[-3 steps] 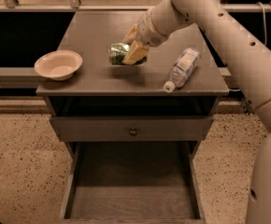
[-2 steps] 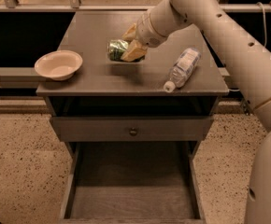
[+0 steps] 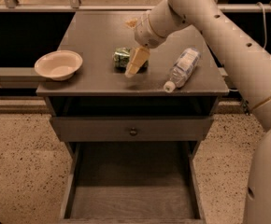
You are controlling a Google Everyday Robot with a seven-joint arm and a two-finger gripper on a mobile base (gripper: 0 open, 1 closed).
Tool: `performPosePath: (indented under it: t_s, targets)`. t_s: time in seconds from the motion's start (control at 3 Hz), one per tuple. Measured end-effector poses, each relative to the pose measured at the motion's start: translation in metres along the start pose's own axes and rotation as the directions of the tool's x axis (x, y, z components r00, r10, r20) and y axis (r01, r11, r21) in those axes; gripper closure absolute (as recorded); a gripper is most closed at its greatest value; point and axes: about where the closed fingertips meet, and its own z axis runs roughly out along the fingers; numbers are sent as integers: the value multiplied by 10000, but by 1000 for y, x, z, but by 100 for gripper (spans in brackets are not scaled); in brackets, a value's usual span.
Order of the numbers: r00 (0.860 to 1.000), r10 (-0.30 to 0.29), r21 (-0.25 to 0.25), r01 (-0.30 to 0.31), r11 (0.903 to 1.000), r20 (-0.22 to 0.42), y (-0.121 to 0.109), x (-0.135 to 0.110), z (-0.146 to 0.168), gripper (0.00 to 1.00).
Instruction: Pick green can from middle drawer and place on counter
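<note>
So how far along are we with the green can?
Done: the green can is out of the open middle drawer and looks set down on the counter, between the bowl and the bottle. In hand: the gripper is right against the can's right side; it has let go. Left: pull the arm clear.

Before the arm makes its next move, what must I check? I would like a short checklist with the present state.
1. Green can resting on counter: ok.
2. Gripper free of the can: it has let go; it is directly in front of the can.
3. Bottle apart from gripper: ok, lying to the right.
4. Bowl apart from can: ok, at the counter's left edge.
5. Middle drawer open, floor bare: ok.
</note>
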Motion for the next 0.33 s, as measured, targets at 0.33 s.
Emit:
performPosePath:
  t_s: [0.33]
  targets:
    - [10000,0,0,0,10000,0,0,0,0,0]
